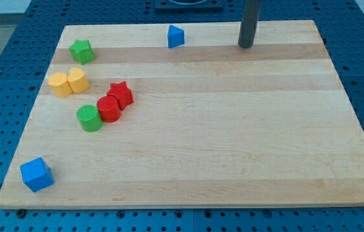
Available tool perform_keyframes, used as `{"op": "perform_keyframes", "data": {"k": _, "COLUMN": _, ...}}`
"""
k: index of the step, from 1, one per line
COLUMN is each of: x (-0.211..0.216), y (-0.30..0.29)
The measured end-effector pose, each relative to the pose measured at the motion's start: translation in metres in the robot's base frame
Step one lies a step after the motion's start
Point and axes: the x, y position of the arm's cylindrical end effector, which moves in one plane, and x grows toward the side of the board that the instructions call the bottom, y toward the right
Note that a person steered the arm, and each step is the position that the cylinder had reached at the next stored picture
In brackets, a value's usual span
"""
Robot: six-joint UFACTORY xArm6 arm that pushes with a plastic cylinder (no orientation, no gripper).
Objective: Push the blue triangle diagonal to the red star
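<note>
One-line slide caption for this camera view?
My tip rests near the board's top edge, right of the blue triangle; the red star sits lower left among clustered blocks.

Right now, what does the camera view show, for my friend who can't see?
My tip rests near the wooden board's top edge, right of the blue triangle block. The red star block sits left of centre, touching a red round block.

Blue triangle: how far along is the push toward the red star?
Nothing looks done: the blue triangle sits near the board's top edge, well apart from the red star. In hand: my tip is to the view's right of the triangle, not touching it. Left: reach the triangle and push it down-left until it lies diagonal to the star.
</note>
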Motion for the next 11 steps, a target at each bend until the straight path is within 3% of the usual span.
{"op": "perform_keyframes", "data": {"k": 1, "x": -0.002, "y": -0.005}}
{"op": "perform_keyframes", "data": {"k": 3, "x": -0.071, "y": -0.129}}
{"op": "perform_keyframes", "data": {"k": 4, "x": -0.072, "y": -0.205}}
{"op": "perform_keyframes", "data": {"k": 5, "x": -0.045, "y": -0.216}}
{"op": "perform_keyframes", "data": {"k": 8, "x": -0.035, "y": -0.075}}
{"op": "perform_keyframes", "data": {"k": 9, "x": 0.005, "y": -0.073}}
{"op": "perform_keyframes", "data": {"k": 10, "x": 0.014, "y": -0.103}}
{"op": "perform_keyframes", "data": {"k": 11, "x": -0.014, "y": -0.116}}
